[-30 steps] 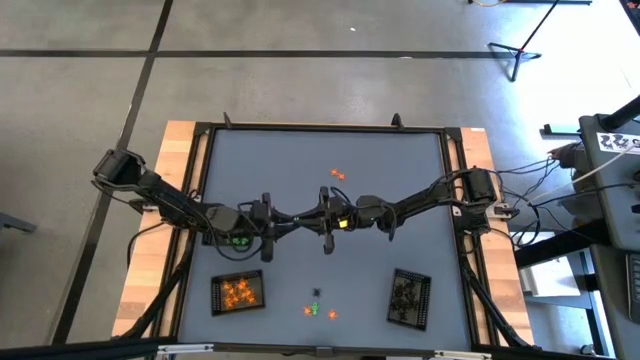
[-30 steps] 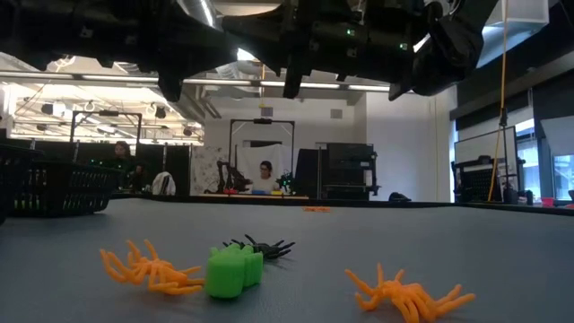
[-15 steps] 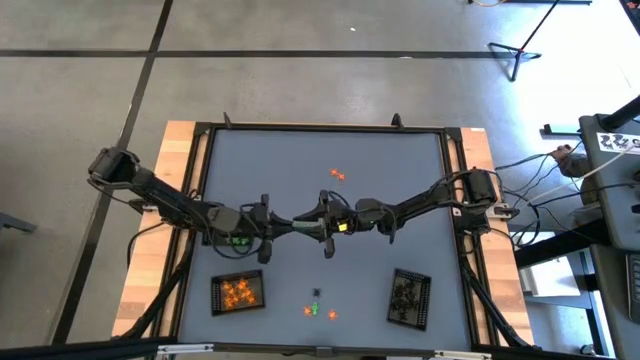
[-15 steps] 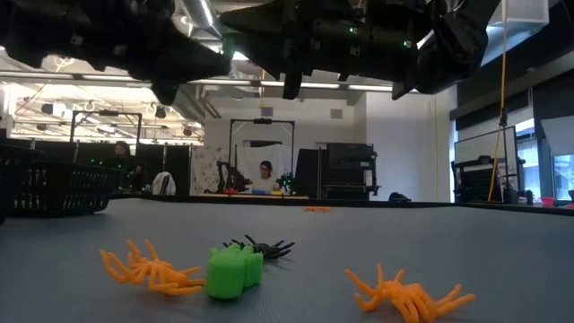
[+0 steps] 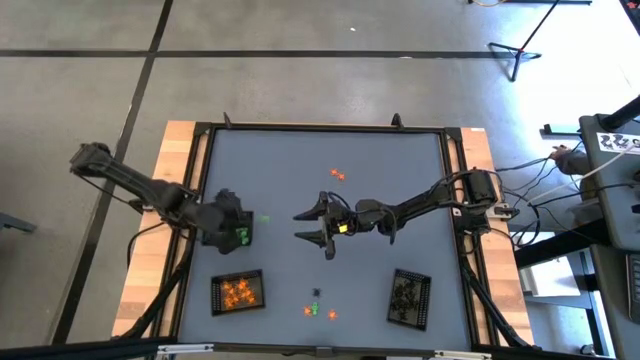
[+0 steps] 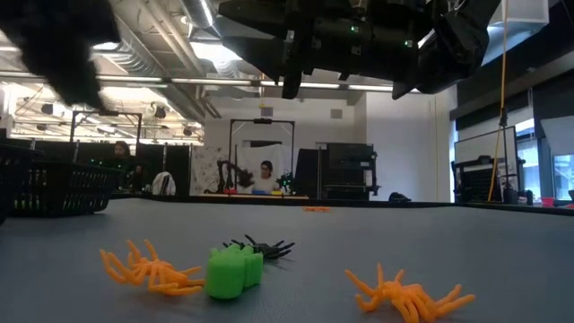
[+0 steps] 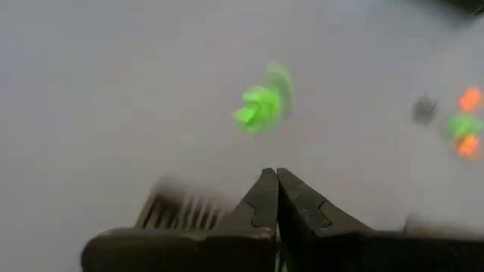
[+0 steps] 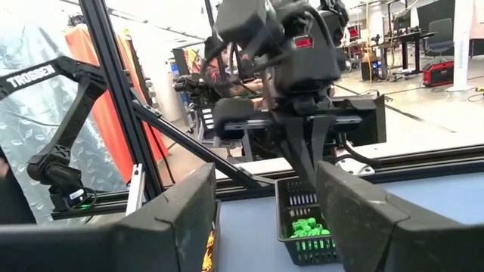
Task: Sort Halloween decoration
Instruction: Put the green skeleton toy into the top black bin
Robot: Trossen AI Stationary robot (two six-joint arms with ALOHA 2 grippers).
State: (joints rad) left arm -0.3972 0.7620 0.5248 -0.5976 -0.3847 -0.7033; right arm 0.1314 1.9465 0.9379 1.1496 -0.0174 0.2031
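My left gripper is shut with nothing between its fingers. It tips down over a black tray of green trinkets at the table's left. One green trinket shows just right of it, blurred in the left wrist view. My right gripper stands open and level at mid-table, pointing at the left arm and holding nothing. Near the front edge lie orange spiders, a green trinket and a black spider.
A tray of orange trinkets stands at the front left. A tray of black ones stands at the front right. An orange trinket lies toward the far side. A black frame rims the grey table.
My left gripper has drawn back from the right gripper toward the table's left edge and tipped downward. My right gripper has stayed in place and opened. A green trinket now shows between the two grippers.
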